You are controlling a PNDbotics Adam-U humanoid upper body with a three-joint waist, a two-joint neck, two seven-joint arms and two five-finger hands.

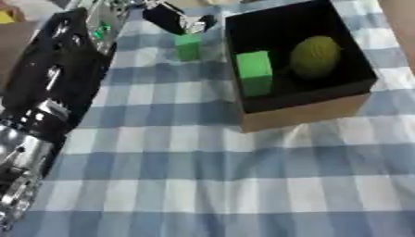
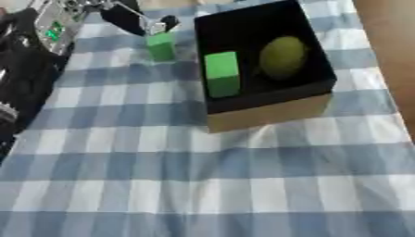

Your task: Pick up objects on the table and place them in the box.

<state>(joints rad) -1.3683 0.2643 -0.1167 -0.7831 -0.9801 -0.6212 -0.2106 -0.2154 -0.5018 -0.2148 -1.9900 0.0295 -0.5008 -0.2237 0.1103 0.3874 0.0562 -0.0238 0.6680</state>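
Colours as I see them: tablecloth (image 1: 203,176) is a blue-and-white check, pale blue bands crossing white squares, filling most of the frame. Box (image 1: 300,113) upper right: black inside, tan cardboard on the outer wall. Inside it, a bright green block (image 1: 255,71) and a dull olive-green round fruit (image 1: 314,56) with a mottled skin. Second green block (image 1: 188,46) outside the box, upper centre, same bright green. Left hand (image 1: 174,19) just above it reads black with silver bits. Left arm (image 1: 48,88) down the left edge: glossy black, silver metal lower down, small green spots near the top. Bare table (image 2: 389,41) at right edge is brown.
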